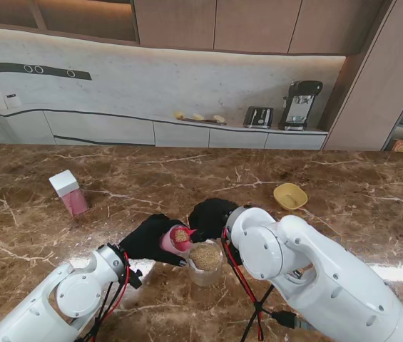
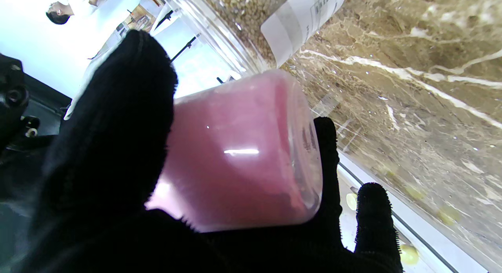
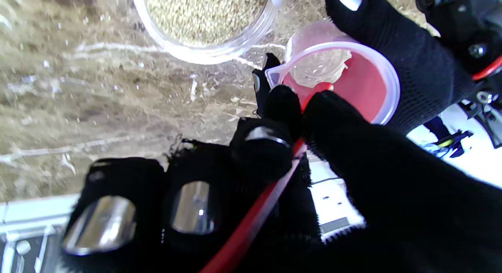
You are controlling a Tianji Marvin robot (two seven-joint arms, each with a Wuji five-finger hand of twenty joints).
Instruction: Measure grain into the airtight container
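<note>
1. Left hand (image 1: 146, 239) fingers (image 2: 113, 120) wrapped round pink cup (image 1: 172, 241), tilted, held off the desk (image 1: 208, 178).
2. Right hand (image 1: 210, 216) fingers (image 3: 270, 147) pinch red scoop (image 1: 182, 235), bowl at cup mouth, grain in it.
3. Clear grain jar (image 1: 205, 262) just beside cup, nearer to me, on desk.
4. Pink airtight container (image 1: 68, 192) far left; yellow bowl (image 1: 290, 196) right.

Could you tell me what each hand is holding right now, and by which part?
Left hand wraps the pink cup around its side wall; right hand pinches the red scoop by its handle.
</note>
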